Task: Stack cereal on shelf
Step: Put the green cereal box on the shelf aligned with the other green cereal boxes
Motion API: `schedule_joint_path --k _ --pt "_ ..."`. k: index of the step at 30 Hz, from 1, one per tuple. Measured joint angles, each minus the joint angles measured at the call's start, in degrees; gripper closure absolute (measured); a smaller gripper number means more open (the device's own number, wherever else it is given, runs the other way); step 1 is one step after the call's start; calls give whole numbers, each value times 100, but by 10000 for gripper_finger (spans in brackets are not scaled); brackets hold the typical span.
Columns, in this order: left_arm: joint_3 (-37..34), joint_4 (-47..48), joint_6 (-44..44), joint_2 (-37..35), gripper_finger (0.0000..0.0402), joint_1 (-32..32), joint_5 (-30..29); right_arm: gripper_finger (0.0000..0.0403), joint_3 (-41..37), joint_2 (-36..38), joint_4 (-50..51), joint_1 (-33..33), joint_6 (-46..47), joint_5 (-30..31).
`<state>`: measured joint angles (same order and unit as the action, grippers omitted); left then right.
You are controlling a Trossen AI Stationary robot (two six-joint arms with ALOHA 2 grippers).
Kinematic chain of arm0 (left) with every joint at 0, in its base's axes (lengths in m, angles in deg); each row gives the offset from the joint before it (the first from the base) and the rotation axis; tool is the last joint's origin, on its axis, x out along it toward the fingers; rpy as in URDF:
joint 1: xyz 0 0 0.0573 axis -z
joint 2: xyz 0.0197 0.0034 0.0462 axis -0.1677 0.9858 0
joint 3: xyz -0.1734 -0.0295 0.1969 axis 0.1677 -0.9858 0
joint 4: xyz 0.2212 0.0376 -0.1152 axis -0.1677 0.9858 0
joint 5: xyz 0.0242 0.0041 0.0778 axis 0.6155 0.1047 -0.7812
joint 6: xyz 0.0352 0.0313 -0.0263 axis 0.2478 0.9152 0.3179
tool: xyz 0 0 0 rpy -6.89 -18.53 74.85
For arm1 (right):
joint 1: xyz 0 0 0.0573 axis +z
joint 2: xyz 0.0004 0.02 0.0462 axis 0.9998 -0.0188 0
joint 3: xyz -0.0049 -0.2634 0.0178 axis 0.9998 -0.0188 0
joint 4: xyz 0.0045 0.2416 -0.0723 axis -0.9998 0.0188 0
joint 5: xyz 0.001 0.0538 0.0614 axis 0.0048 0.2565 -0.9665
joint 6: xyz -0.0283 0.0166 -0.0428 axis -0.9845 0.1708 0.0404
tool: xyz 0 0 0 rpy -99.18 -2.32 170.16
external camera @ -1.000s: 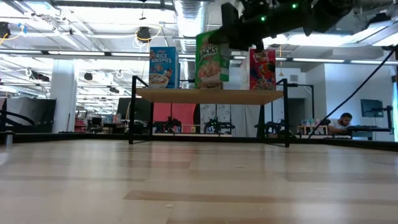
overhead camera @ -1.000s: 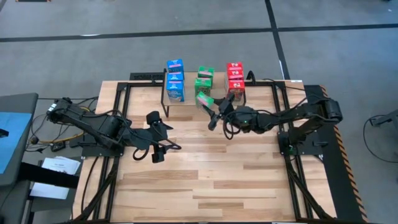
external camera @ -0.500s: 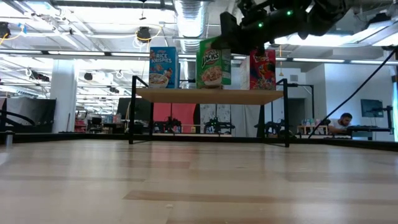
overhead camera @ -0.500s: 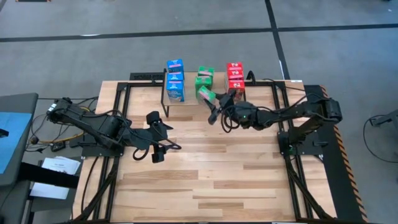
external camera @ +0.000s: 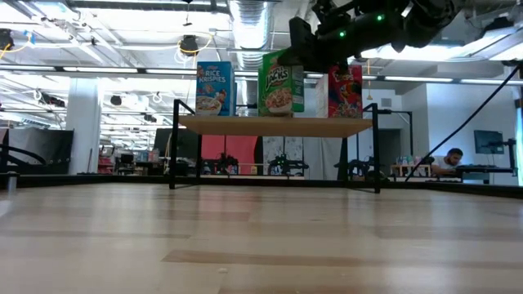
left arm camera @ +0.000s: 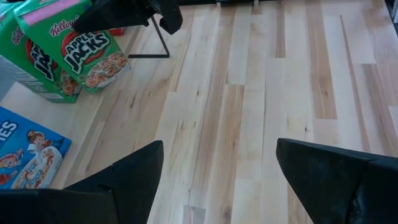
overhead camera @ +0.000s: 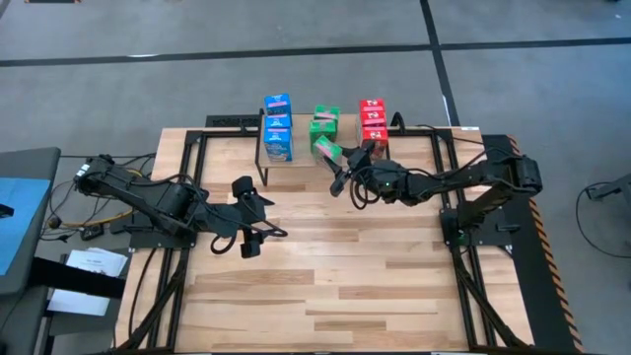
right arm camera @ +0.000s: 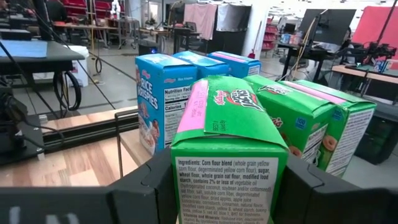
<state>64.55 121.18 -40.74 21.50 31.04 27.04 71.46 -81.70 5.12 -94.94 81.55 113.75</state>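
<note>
Green cardboard fills the right wrist view: the right gripper (overhead camera: pixel 335 158) is clenched on a green cereal box (right arm camera: pixel 227 155), one dark finger (right arm camera: pixel 152 186) pressed against each broad face. Seen from above, that green cereal box (overhead camera: pixel 326 150) sits at the near edge of the shelf (external camera: pixel 278 125), in the middle column, with two more green boxes (overhead camera: pixel 325 120) lined up behind it toward the far side. From table height the held box stands nearly upright, its printed front facing the camera and its base about level with the shelf board; whether it rests on the board cannot be told.

Three blue boxes (overhead camera: pixel 278 126) stand in a row on the left part of the shelf, and red boxes (overhead camera: pixel 372 123) stand on the right part, just beside the right arm.

On the left half of the plank table (overhead camera: pixel 325 266), the left gripper (overhead camera: pixel 258 222) hangs above bare wood with its fingers released and spread, holding nothing, well apart from the shelf.

Far behind the table on the right, a person (external camera: pixel 445 161) sits at a desk.
</note>
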Motion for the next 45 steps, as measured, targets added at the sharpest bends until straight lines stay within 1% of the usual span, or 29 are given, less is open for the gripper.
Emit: schedule_joint_path --k 4,10,15,27,32,33,40,45 --pt "0 0 0 0 98 2 0 187 -2 0 3 -17 26 0" --pt "0 0 0 0 98 2 0 157 -4 0 243 -51 151 -2" --pt "0 0 0 0 98 2 0 144 -4 0 239 -51 158 -2" --pt "0 0 2 0 98 2 1 141 -4 0 246 -24 156 54" --pt "0 0 0 0 98 2 2 141 -4 0 516 84 151 619" --pt "0 0 2 0 98 2 2 141 -4 0 545 102 153 647" --pt "0 2 2 0 98 2 2 141 -4 0 560 196 156 645" --pt "0 2 2 0 98 2 2 141 -4 0 852 183 449 653"
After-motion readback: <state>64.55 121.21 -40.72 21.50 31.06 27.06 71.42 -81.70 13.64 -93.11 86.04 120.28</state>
